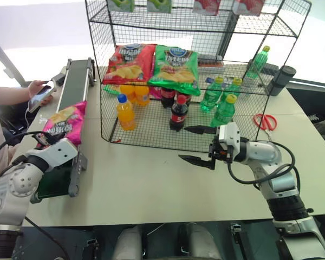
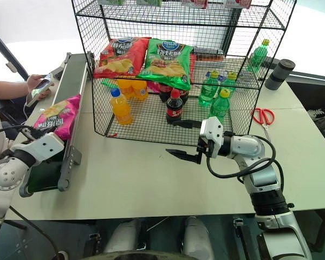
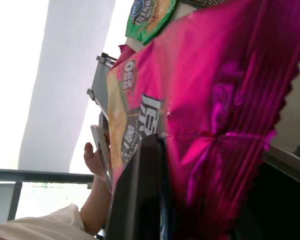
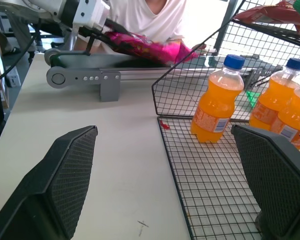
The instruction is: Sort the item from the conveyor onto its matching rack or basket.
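Head views: the pink chip bag [image 1: 65,123] is lying on the near end of the conveyor [image 1: 76,86], and the left gripper [image 1: 47,140] is pinching its near edge, fingers pressed together on the foil, probably so the bag can be lifted off the belt. The right gripper [image 1: 197,144] is hanging over the table [image 1: 151,184] just in front of the wire rack [image 1: 206,70], fingers spread wide and holding nothing; it is likely waiting clear of the left arm's path. On the rack's middle tier a red chip bag [image 1: 129,63] and a green chip bag [image 1: 176,67] are lying flat, so that tier looks like the matching spot. Bottles are standing on the bottom tier. A person's hand [image 1: 37,89] is holding a phone beside the belt.

Left wrist view: the pink foil is crumpling against a black finger [image 3: 140,190], suggesting a firm pinch.

Right wrist view: both pads [image 4: 65,175] are standing far apart, facing an orange bottle [image 4: 214,107] on the rack's wire floor.
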Robot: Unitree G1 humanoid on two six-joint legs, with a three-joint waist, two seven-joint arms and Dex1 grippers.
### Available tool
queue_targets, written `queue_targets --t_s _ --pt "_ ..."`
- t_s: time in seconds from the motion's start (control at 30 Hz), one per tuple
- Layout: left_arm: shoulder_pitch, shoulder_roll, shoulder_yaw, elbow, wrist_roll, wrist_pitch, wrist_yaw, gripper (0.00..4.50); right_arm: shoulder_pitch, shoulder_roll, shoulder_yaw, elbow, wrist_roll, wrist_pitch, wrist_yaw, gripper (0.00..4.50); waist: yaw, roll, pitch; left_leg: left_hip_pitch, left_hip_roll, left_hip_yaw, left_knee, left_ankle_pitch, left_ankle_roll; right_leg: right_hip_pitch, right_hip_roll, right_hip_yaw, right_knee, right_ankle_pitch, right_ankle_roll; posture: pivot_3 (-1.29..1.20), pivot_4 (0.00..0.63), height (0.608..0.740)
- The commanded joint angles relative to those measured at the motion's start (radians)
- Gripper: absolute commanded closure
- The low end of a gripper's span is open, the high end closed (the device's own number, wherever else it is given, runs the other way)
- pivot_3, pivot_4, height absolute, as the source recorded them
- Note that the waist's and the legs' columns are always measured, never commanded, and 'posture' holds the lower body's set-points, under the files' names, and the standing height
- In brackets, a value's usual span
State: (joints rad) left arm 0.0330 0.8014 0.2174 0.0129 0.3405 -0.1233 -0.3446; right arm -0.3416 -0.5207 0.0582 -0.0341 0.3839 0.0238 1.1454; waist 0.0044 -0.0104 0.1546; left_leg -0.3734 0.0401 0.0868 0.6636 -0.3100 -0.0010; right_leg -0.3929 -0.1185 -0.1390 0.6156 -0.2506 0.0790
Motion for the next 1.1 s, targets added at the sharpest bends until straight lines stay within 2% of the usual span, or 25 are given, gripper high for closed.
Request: queue_targets --t_s 0.03,0.13,0.27,0.4,0.53,0.6,0.7,0.77,0.9,0.97,1.1 --pt "-0.019 0.005 0.025 0.002 -0.017 -0.017 0.023 4.45 -0.009 -0.006 -0.017 -0.005 -0.004 -0.032 -0.006 0.0 0.0 0.0 0.0 0.0 0.0 0.0 0.0 0.0 0.0 0.0 0.0 0.0 0.0 0.0 0.0 0.0 0.15 0.74" --pt "-0.035 -0.018 0.076 -0.009 -0.111 0.01 0.002 4.45 -0.013 -0.006 -0.018 0.005 -0.011 -0.039 -0.008 0.0 0.0 0.0 0.0 0.0 0.0 0.0 0.0 0.0 0.0 0.0 0.0 0.0 0.0 0.0 0.0 0.0 0.15 0.74" --pt "-0.061 -0.045 0.185 -0.046 -0.373 0.051 -0.114 4.45 -0.014 -0.007 -0.017 0.017 -0.018 -0.052 -0.005 0.0 0.0 0.0 0.0 0.0 0.0 0.0 0.0 0.0 0.0 0.0 0.0 0.0 0.0 0.0 0.0 0.0 0.15 0.74" --pt "-0.048 -0.007 0.312 -0.11 -0.617 0.069 -0.283 4.45 -0.025 -0.006 -0.013 0.044 -0.029 -0.071 -0.003 0.0 -0.005 0.0 0.0 0.0 0.0 0.0 0.0 0.001 -0.002 0.0 0.0 0.0 0.0 0.0 0.0 0.0 0.15 0.74" --pt "0.046 0.062 0.452 -0.251 -0.983 0.35 -0.496 4.45 -0.04 -0.001 -0.006 0.066 -0.035 -0.086 0.0 0.0 -0.02 0.0 0.0 0.0 0.0 0.0 0.0 0.002 -0.004 0.001 0.0 0.0 0.0 0.0 0.0 0.0 0.15 0.74" --pt "0.065 0.109 0.541 -0.282 -1.17 0.516 -0.545 4.45 -0.045 -0.002 -0.005 0.075 -0.032 -0.086 0.008 0.0 -0.019 0.0 0.0 0.0 0.001 0.0 0.0 0.002 -0.004 0.001 0.0 0.0 0.0 0.0 0.0 0.0 0.15 0.74" --pt "0.097 0.166 0.62 -0.315 -1.376 0.715 -0.603 4.45 -0.048 -0.005 -0.01 0.061 0.01 -0.026 0.022 0.0 -0.019 0.0 0.0 0.0 0.001 -0.001 0.0 0.002 -0.004 0.001 0.002 0.0 0.0 0.0 0.0 0.0 0.15 0.74" --pt "0.096 0.182 0.64 -0.323 -1.517 0.833 -0.598 4.45 -0.047 -0.007 -0.015 0.047 0.038 0.018 0.026 0.0 -0.017 0.001 0.001 0.001 0.001 -0.001 0.0 0.002 -0.004 0.001 0.002 0.0 0.0 0.0 0.0 0.0 0.15 0.74" --pt "0.081 0.173 0.609 -0.384 -1.682 0.938 -0.578 4.45 -0.027 -0.042 -0.032 -0.031 0.187 0.28 0.035 0.0 -0.017 0.001 0.001 0.0 0.0 -0.002 0.0 0.003 -0.005 0.001 0.001 0.0 0.0 0.0 0.0 0.0 0.15 0.74" --pt "0.04 0.153 0.551 -0.398 -1.79 0.978 -0.536 4.45 -0.016 -0.061 -0.05 -0.078 0.292 0.434 0.028 0.0 -0.015 0.001 0.001 0.0 0.0 -0.002 0.0 0.005 -0.009 0.001 0.001 0.0 0.0 0.0 0.0 0.0 0.15 0.74" --pt "-0.069 0.096 0.407 -0.43 -1.875 0.994 -0.461 4.45 -0.019 -0.071 -0.092 -0.104 0.449 0.661 -0.012 0.0 -0.015 0.0 0.0 0.0 0.0 -0.003 0.0 0.004 -0.008 0.002 0.001 0.001 0.0 0.0 -0.001 0.0 0.15 0.74"
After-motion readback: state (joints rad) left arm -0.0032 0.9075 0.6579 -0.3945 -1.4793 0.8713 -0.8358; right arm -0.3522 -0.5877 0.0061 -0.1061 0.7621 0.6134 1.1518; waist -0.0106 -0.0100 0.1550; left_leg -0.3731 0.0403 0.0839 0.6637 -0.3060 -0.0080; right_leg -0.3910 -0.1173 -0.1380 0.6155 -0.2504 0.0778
